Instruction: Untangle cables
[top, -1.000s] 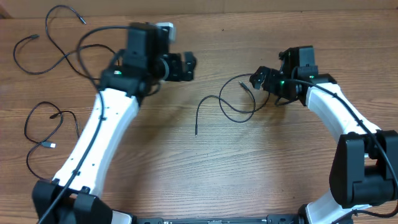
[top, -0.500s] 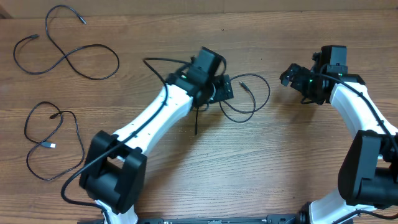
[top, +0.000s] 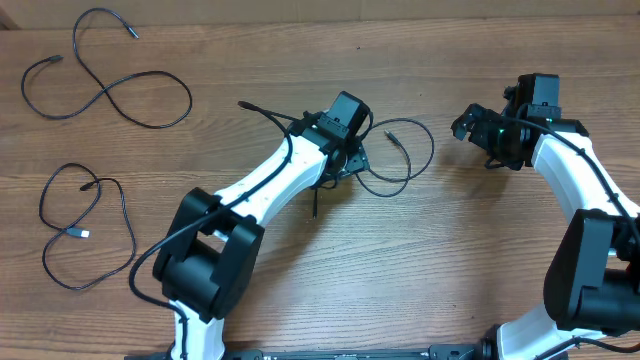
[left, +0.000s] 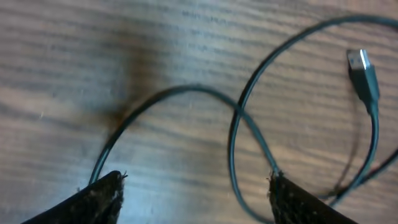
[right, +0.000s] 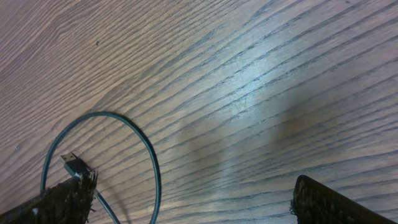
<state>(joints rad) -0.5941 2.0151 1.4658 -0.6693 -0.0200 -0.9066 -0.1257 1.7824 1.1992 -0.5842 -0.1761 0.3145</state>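
The left gripper (left: 196, 196) is down low at the middle of the table (top: 420, 270), reached across from the near-left side. Its fingers are spread and straddle one of the cables (left: 186, 89) where the cord crosses over itself. The cord lies on the table below both fingertips, and nothing is pinched. This cable lies in a loose loop, and its plug (left: 360, 65) has a silvery tip and lies inside the loop.

The right gripper (right: 193, 196) is toward the right edge, near the loop but apart from it. Its fingers are spread wide with bare wood and part of the loop showing between them.

The other two cables lie well away from both arms: one (top: 107, 90) curls in a figure-eight at the far-left corner, and one (top: 131, 235) loops along the left edge.
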